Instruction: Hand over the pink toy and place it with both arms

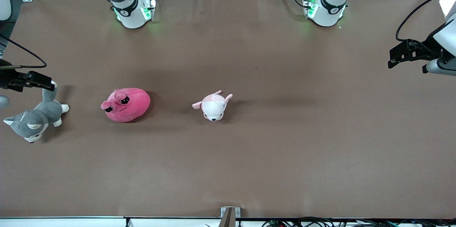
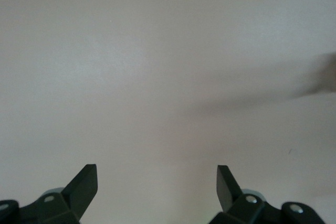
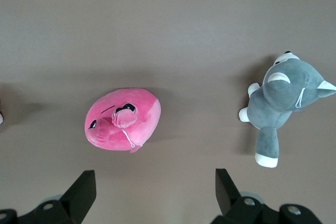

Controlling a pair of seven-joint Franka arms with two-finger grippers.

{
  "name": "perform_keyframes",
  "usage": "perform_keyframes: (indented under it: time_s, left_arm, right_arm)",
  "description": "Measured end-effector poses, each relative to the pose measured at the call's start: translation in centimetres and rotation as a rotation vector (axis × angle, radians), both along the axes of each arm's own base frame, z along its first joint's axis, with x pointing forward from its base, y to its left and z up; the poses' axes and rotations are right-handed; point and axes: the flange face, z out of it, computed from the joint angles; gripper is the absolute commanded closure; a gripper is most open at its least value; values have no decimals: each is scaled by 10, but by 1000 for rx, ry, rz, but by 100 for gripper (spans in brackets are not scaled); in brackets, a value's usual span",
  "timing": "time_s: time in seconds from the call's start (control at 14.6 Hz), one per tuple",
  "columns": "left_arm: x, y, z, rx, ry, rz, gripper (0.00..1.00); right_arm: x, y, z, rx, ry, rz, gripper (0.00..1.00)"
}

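The pink toy (image 1: 126, 105) (image 3: 124, 119), a round hot-pink plush with droopy black eyes, lies on the brown table (image 1: 285, 155) toward the right arm's end. My right gripper (image 1: 49, 82) (image 3: 156, 182) hangs open and empty in the air at that end of the table, over the spot by the grey husky's tail and apart from the pink toy. At the left arm's end my left gripper (image 1: 390, 58) (image 2: 156, 179) hangs open over bare table, with nothing between its fingers.
A grey-and-white husky plush (image 1: 34, 120) (image 3: 283, 98) lies at the right arm's end, beside the pink toy. A small pale pink-and-white puppy plush (image 1: 213, 106) lies near the middle of the table. Both arm bases (image 1: 133, 9) (image 1: 326, 8) stand along the table's edge farthest from the front camera.
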Motion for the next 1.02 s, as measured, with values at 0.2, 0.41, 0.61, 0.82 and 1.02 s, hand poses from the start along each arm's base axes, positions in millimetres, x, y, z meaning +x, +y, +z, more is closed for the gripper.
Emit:
perform_keyframes:
  time_s: [0.2, 0.41, 0.61, 0.82, 1.02]
  left_arm:
    - [0, 0, 0, 0, 0, 65, 0]
    - [0, -1, 1, 0, 0, 97, 0]
    - [0, -2, 1, 0, -1, 98, 0]
    - [0, -2, 1, 0, 0, 99, 0]
    - [0, -3, 1, 0, 0, 98, 0]
  right_arm:
    - [1, 14, -1, 0, 1, 4, 0]
    - [1, 19, -1, -2, 2, -21, 0]
    - [-5, 18, 1, -2, 30, -24, 0]
    - [-21, 18, 19, -1, 37, -26, 0]
    - [-45, 18, 38, 1, 23, -26, 0]
